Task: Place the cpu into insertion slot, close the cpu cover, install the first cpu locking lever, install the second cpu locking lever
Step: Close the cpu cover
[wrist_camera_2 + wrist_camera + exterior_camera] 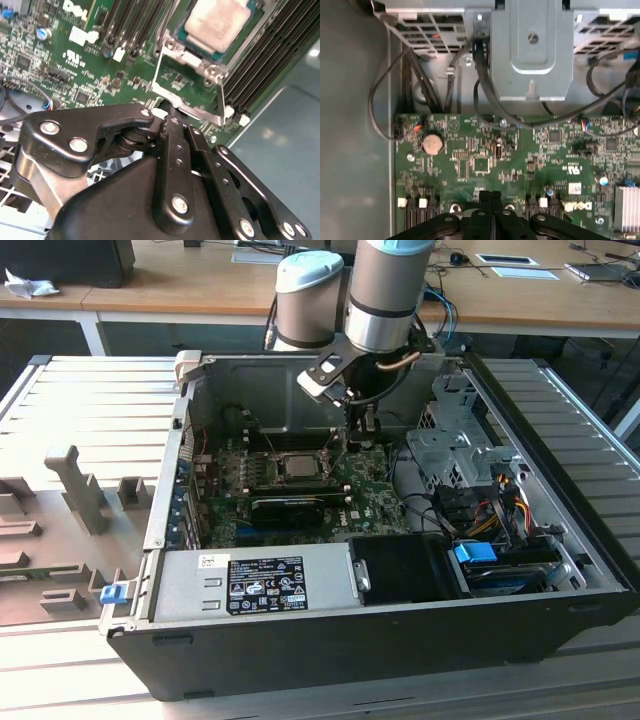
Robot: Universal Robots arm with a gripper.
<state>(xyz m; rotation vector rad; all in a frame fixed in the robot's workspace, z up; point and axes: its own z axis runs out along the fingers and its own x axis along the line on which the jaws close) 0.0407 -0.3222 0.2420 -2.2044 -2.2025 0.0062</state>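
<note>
Silver cover (190, 107) sits flipped open beside seated chip (217, 22); closed claw (170, 112) at its free edge, best push slowly, squarely.

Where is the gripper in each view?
Exterior view: gripper inside the case, above the board, on the exterior view's right of the cpu.
Second wrist view: gripper at the open cover's edge, cpu beyond it.
First wrist view: gripper over the board, between white clips.
Shared landmark: the green board.
</note>
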